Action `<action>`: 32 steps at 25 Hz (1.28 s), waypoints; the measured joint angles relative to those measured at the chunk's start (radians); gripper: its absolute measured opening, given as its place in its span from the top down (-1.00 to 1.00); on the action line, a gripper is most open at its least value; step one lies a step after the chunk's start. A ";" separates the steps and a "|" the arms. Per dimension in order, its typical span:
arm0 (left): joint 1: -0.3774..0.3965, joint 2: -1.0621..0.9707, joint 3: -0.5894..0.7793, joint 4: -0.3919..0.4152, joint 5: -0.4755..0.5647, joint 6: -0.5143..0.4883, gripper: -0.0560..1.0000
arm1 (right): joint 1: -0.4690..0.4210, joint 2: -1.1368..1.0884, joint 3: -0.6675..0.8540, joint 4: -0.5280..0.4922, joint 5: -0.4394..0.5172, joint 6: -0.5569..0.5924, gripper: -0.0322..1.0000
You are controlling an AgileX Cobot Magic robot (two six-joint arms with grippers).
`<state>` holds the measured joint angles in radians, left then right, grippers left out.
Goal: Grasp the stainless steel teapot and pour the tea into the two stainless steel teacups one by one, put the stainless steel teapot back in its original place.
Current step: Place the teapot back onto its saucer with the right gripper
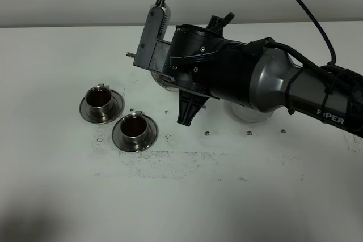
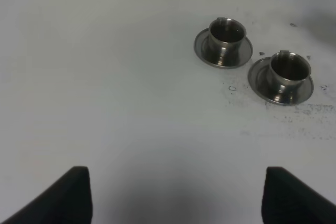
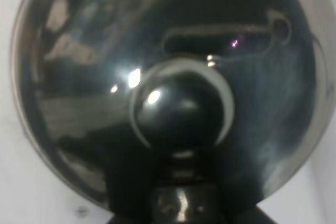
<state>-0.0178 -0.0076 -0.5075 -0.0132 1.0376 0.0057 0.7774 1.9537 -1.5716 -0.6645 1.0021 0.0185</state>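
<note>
Right end effector (image 1: pixel 187 103) over teapot (image 3: pixel 168 77), tea-filled teacups (image 1: pixel 101 104)

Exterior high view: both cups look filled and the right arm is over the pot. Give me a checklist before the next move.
1. Tea in both cups: ok. Reddish-brown tea shows in the farther small cylindrical steel teacup and the nearer matching teacup.
2. Cups upright on their round steel saucers: ok.
3. Left gripper out of the way: ok. It is open and apart from both cups.
4. Hold on the shiny stainless steel teapot: cannot tell. The right wrist view shows only its lid and round knob.
5. Teapot resting on the white table: cannot tell. The black right arm hides it.
</note>
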 joint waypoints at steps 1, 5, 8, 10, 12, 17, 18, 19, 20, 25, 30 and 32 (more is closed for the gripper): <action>0.000 0.000 0.000 0.000 0.000 0.000 -0.32 | -0.004 0.000 0.006 0.029 -0.006 0.009 0.61; 0.000 0.000 0.000 0.000 0.000 0.000 -0.32 | -0.018 0.000 0.072 0.144 -0.091 0.023 0.61; 0.000 0.000 0.000 0.000 0.000 0.000 -0.32 | -0.032 0.000 0.133 0.204 -0.164 0.026 0.61; 0.000 0.000 0.000 0.000 0.000 0.000 -0.32 | -0.040 0.000 0.168 0.228 -0.203 0.026 0.61; 0.000 0.000 0.000 0.000 0.000 0.000 -0.32 | -0.047 0.000 0.193 0.251 -0.228 0.028 0.61; 0.000 0.000 0.000 0.000 0.000 0.001 -0.32 | -0.059 0.000 0.256 0.285 -0.295 0.029 0.61; 0.000 0.000 0.000 0.000 0.000 0.001 -0.32 | -0.062 0.000 0.268 0.290 -0.305 0.029 0.61; 0.000 0.000 0.000 0.000 0.000 0.001 -0.32 | -0.063 0.000 0.277 0.295 -0.316 0.029 0.61; 0.000 0.000 0.000 0.000 0.000 0.001 -0.32 | -0.066 0.000 0.286 0.299 -0.323 0.029 0.61; 0.000 0.000 0.000 0.000 0.000 0.001 -0.32 | -0.082 0.000 0.324 0.315 -0.365 0.029 0.61; 0.000 0.000 0.000 0.000 0.000 0.001 -0.32 | -0.089 0.000 0.335 0.315 -0.377 0.029 0.61; 0.000 0.000 0.000 0.000 0.000 0.001 -0.32 | -0.090 0.000 0.335 0.315 -0.379 0.029 0.61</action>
<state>-0.0178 -0.0076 -0.5075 -0.0132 1.0376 0.0066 0.6876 1.9537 -1.2367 -0.3492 0.6227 0.0477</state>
